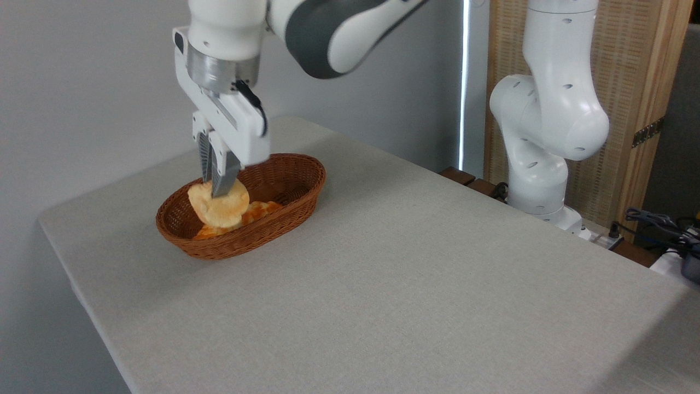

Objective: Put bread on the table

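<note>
the hand (214, 185) is clenched on the bread (219, 205), holding it on edge above the basket (284, 205). lifting is done; left is carrying it toward four o'clock onto bare desk (410, 273) and releasing.

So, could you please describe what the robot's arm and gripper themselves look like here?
The arm is glossy white with rounded, bulbous joints, small dark oval holes along its links and a dark grey band near the wrist. A silver metal ring sits above the white, boxy gripper, a short black cable runs down the gripper's side, and its two fingers are slim, grey and metallic.
</note>
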Controlling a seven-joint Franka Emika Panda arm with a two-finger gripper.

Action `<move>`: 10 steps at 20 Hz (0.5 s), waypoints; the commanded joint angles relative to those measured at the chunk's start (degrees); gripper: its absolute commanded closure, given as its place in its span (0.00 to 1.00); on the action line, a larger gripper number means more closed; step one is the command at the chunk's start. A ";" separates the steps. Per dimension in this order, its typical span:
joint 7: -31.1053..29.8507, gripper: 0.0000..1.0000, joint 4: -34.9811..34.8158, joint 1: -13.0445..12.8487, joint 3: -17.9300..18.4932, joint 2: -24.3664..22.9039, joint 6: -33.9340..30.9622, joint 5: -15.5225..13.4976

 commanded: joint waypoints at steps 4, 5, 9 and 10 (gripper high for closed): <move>1.90 0.71 -0.15 -0.67 2.91 1.48 -1.32 -1.33; 3.13 0.67 -0.33 -0.67 2.91 1.75 -1.32 -0.98; 3.67 0.29 -0.33 -0.67 2.91 1.66 -2.89 5.07; 3.76 0.29 -0.24 -0.67 2.99 1.49 -4.12 7.18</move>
